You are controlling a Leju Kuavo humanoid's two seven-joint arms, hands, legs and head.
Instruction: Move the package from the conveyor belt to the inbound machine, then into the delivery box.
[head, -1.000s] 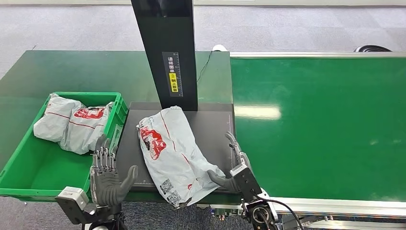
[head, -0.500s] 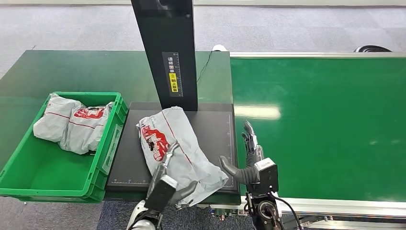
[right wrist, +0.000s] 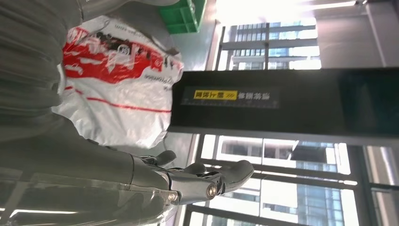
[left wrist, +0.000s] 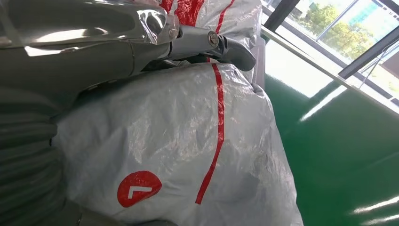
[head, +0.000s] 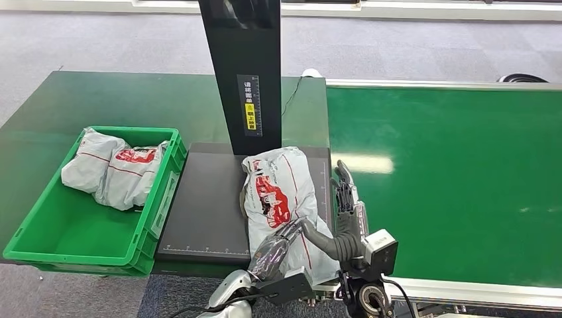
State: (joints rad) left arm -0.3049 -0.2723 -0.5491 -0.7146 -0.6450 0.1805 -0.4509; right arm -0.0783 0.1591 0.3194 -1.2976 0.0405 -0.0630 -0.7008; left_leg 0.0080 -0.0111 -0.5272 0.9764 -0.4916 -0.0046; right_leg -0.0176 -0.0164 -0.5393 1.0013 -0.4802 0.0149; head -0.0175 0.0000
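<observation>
A grey package (head: 281, 192) with red print lies on the black plate (head: 205, 205) of the inbound machine, toward its right edge and overhanging the near edge. My left hand (head: 273, 248) rests on the package's near end with fingers stretched flat over it. In the left wrist view the package (left wrist: 188, 155) lies right against the left hand (left wrist: 70, 47). My right hand (head: 346, 212) stands open beside the package's right side, fingers straight and thumb touching the bag. The right wrist view shows the package (right wrist: 117, 94) beyond the right hand (right wrist: 94, 174).
The machine's black column (head: 242, 73) rises just behind the package. A green delivery box (head: 159, 192) stands left of the plate with two grey bags (head: 112, 172) in its far end. The green conveyor belt (head: 450, 179) stretches to the right.
The camera has shifted a little. My left hand came across from beside the box onto the package. The package slid right on the plate and turned more lengthwise. My right hand moved up.
</observation>
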